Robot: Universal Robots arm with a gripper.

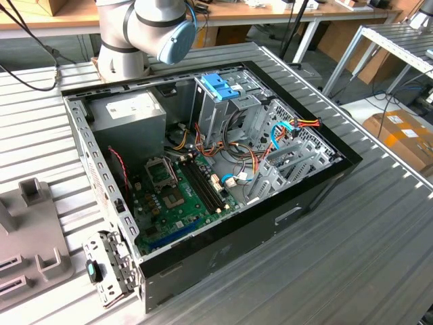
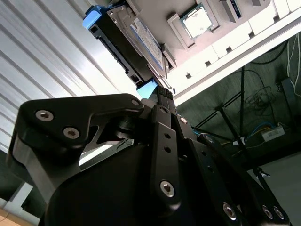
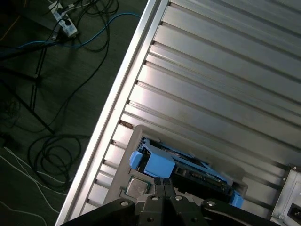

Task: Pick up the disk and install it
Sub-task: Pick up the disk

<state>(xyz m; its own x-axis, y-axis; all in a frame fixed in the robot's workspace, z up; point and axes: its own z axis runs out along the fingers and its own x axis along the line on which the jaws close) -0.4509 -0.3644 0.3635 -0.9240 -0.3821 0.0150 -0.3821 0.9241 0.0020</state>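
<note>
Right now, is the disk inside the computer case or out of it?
Out. In the first wrist view the disk sits in the grey tray on the ribbed table, right at the claw.

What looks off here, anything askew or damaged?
Nothing damaged or spilled. Only oddities: a metal bracket swung out at a corner of the open computer case, and loose cables across its inside. The disk sits at the end effector.

Ribbed metal table [image 1: 379, 257]; wooden bench [image 1: 270, 12] behind; cables [image 3: 56, 153] across floor [image 3: 70, 84].
</note>
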